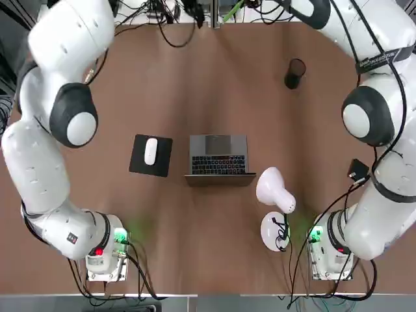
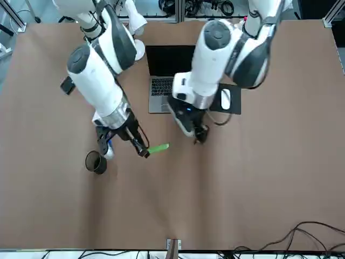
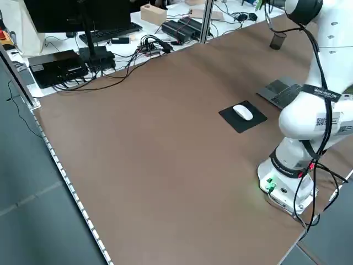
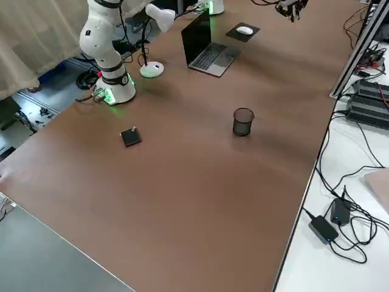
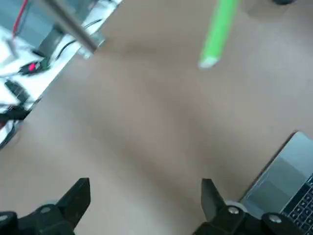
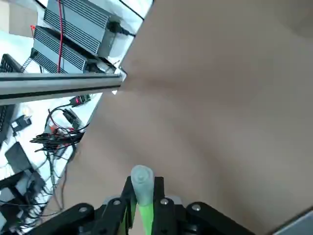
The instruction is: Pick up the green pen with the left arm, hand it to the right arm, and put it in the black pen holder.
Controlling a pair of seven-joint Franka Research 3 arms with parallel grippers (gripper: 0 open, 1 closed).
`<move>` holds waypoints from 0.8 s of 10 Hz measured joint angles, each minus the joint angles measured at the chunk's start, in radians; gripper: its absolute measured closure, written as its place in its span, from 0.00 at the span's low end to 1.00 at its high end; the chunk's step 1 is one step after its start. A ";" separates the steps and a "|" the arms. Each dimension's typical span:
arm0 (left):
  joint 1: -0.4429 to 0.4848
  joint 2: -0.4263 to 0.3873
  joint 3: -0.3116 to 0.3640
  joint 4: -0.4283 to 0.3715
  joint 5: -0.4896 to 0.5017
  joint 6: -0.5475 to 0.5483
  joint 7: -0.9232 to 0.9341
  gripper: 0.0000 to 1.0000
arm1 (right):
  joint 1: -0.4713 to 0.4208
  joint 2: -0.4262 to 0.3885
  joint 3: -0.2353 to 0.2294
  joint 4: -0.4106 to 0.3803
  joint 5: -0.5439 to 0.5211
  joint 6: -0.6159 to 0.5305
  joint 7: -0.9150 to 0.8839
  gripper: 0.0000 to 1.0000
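**Handover made: the pen is with the right arm, the holder comes next**

Front view: right gripper (image 2: pixel 144 152) clenched on one end of the green pen (image 2: pixel 159 148), held level above the table near the black pen holder (image 2: pixel 96 162); left gripper (image 2: pixel 199 135) released, apart. Left wrist view: fingers (image 5: pixel 76 198) spread, empty. Right wrist view: pen pinched between the pads. Tilt it upright and centre it over the holder's mouth before letting go.

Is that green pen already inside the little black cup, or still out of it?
Out of it. The green pen is clamped in the right gripper, held beside the black cup, which stands upright on the table with nothing showing in it.
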 joint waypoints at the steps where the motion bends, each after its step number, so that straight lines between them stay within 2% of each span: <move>1: 0.039 -0.021 -0.001 0.000 -0.001 -0.047 0.001 0.00 | -0.033 0.000 -0.002 0.001 0.001 -0.031 -0.134 0.82; 5: 0.171 -0.103 0.000 -0.003 -0.013 -0.252 -0.043 0.00 | -0.203 -0.010 -0.008 0.002 0.001 -0.176 -0.820 0.82; 7: 0.227 -0.112 0.000 -0.008 -0.013 -0.297 -0.177 0.00 | -0.276 -0.025 -0.010 -0.024 0.001 -0.189 -1.109 0.82; 8: 0.259 -0.121 -0.001 -0.009 -0.015 -0.318 -0.227 0.00 | -0.301 -0.043 -0.010 -0.065 0.001 -0.171 -1.210 0.82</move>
